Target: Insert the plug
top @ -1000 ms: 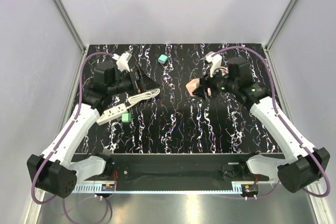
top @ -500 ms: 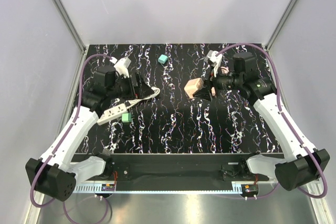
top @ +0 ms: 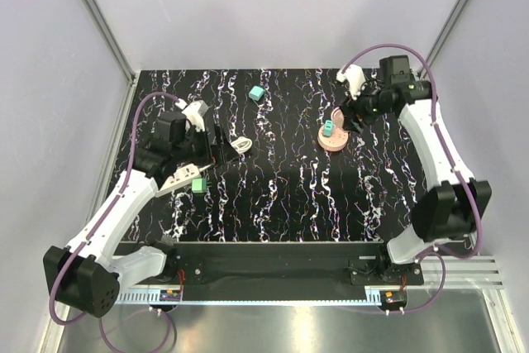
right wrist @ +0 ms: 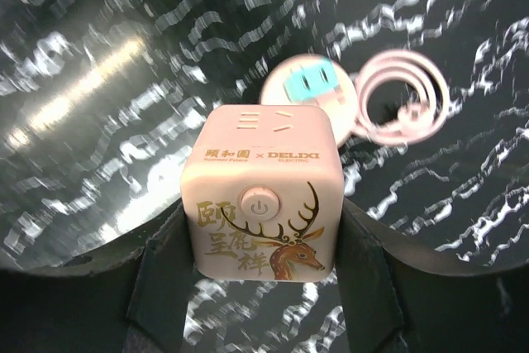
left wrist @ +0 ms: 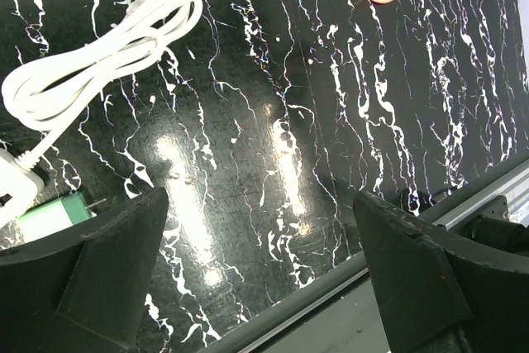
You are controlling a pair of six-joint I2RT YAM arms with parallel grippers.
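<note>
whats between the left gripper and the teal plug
Nothing: in the top view only bare marbled table separates the left gripper from the plug; the white cord lies beside that line.

Plug (top: 257,93): small teal plastic cube, lying free on black, white-veined table (top: 273,204), near far edge, about mid-width. Rests flat, turned slightly askew to table edges. Not in my grasp; stands alone, nothing touching it. Finer detail too small to tell.
</note>
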